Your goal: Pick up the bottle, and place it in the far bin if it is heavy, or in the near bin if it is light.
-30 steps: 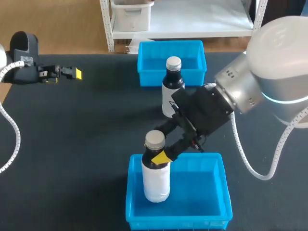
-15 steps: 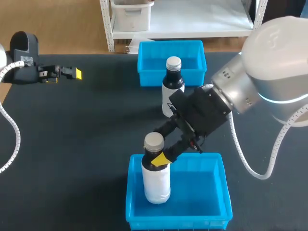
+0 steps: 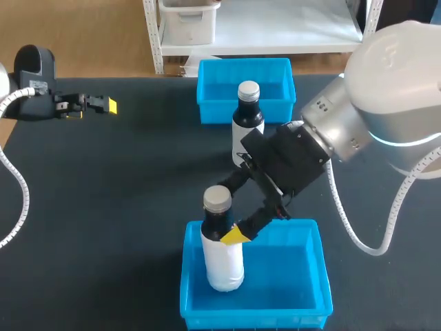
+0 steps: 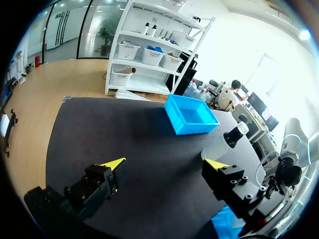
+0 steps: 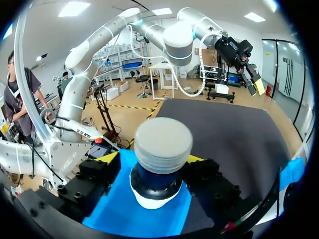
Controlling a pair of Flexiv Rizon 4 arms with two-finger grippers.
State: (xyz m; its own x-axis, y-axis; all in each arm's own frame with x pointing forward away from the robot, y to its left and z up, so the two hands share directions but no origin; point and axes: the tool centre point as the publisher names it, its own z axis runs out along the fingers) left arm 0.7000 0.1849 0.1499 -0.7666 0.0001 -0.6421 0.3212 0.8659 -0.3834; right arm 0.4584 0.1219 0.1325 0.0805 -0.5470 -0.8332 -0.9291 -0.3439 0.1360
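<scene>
Right gripper (image 3: 224, 224) releasing white bottle (image 3: 222, 262) at its neck, base inside near bin (image 3: 255, 319) by the left wall, so presumably judged light.

So the bench (image 3: 138, 179) has a plain dark, matte top, nearly black. Past its far edge the floor (image 3: 89, 41) is light wood-look, kind of a warm tan. Right behind the bench there's a white metal shelf (image 3: 275, 27) with a pale storage box (image 3: 189, 21) on a low level. From the left wrist view the same shelving goes up several levels, and there's tall glass (image 4: 75, 25) at the far end of the room. Ceiling has bright rectangular light panels (image 5: 72, 8), and the floor has yellow-and-black tape lines (image 5: 134, 107).
</scene>
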